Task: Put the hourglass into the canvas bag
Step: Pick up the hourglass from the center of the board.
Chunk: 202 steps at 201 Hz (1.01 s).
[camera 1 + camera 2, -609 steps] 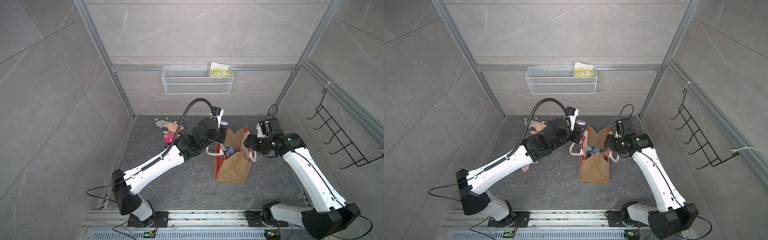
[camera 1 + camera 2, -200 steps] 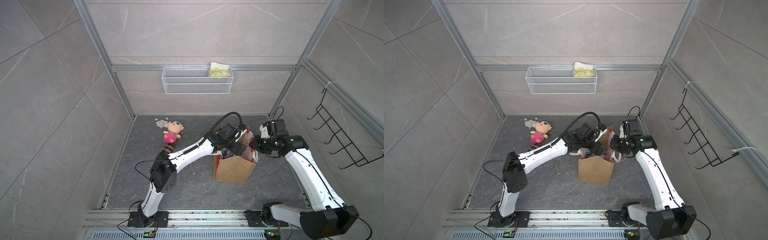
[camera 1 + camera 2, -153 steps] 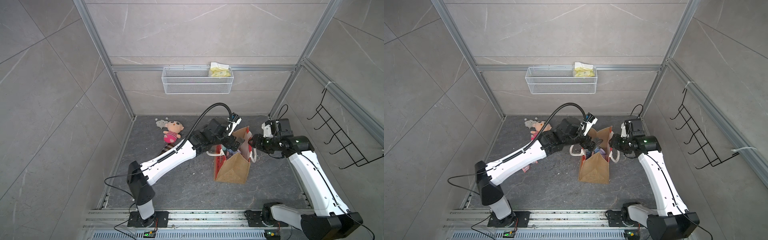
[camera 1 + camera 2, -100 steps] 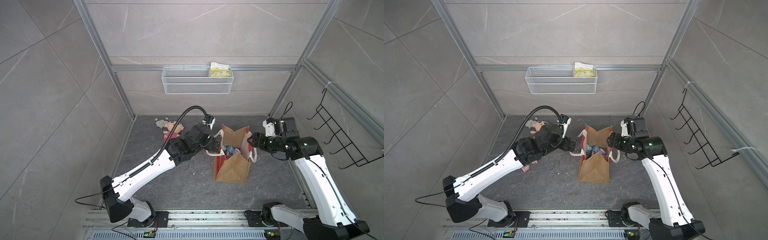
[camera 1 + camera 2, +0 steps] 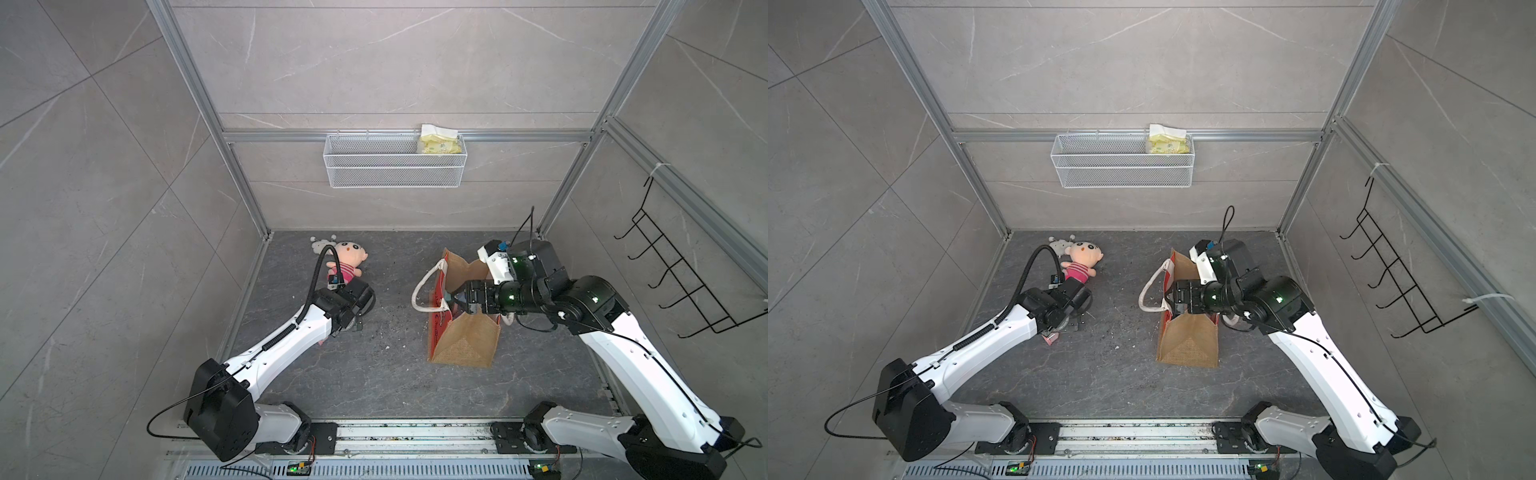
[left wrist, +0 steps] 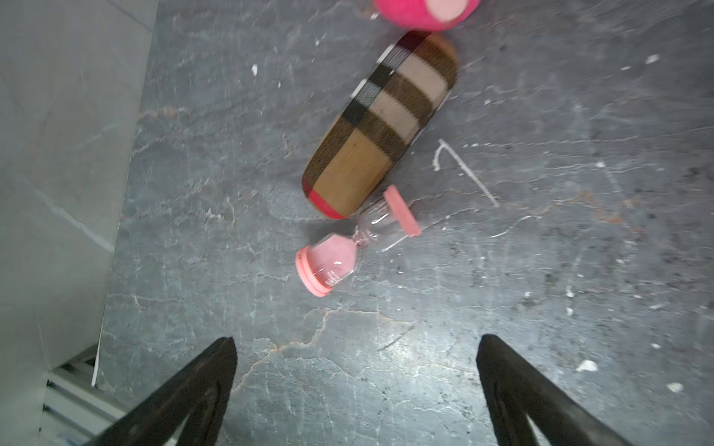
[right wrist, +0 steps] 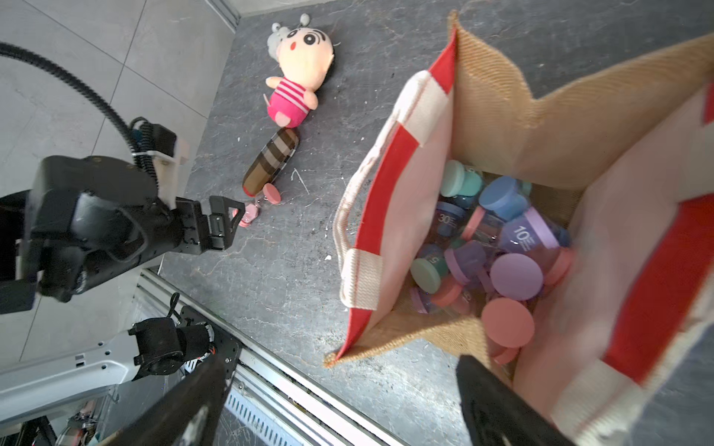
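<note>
Left gripper [image 6: 356, 340] has swung off the canvas bag [image 5: 461, 345] and hangs spread wide, empty, over one pink hourglass [image 6: 332, 258] lying on the floor against one plaid case [image 6: 380, 119]. Right gripper [image 7: 340, 359] has let go, jaws apart at the bag's mouth. One plush doll [image 5: 347, 259]; the bag's jumbled timers [image 7: 515, 276] defy counting.

Left fingers [image 6: 193, 386] swung from canvas bag [image 5: 461, 345] to hourglass [image 6: 347, 239]; right fingers [image 7: 487, 401] opened
</note>
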### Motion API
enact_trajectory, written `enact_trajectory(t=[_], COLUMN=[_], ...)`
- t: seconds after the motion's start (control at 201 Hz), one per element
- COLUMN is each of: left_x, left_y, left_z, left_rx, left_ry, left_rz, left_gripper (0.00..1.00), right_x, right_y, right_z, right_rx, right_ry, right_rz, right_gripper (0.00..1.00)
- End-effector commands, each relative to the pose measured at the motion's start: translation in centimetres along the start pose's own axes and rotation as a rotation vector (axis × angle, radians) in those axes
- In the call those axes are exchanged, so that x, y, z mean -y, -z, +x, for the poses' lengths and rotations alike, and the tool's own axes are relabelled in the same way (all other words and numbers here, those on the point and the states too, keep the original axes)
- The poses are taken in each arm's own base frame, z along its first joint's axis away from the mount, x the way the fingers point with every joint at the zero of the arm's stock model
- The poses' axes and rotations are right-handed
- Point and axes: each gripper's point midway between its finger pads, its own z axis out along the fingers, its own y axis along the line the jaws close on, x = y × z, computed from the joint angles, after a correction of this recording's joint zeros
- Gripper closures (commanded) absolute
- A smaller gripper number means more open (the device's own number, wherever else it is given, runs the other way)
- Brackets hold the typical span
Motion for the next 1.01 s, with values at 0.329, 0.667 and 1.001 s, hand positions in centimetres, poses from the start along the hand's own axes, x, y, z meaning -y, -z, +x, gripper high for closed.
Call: enact_trajectory(t=[0.329, 0.667, 1.001], left_x=[0.3, 1.0, 1.8], left_y=[-6.3, -9.7, -10.1], left_z=[0.2, 0.6, 2.7], left_rx=[-0.133, -0.208, -0.312], left_ry=[0.105, 0.021, 0.034], left_rz=[0.137, 0.156, 0.195], left_gripper=[0.00, 0.00, 0.00], right_x=[-3.9, -3.2, -2.8], right_y=[-2.7, -2.6, -2.5], right_z=[-0.5, -0.6, -0.9], right_rx=[0.013, 0.017, 0.027], right_ry=[0.044, 0.042, 0.045], right_rz=[-0.048, -0.006, 0.023], right_gripper=[0.00, 0.01, 0.01])
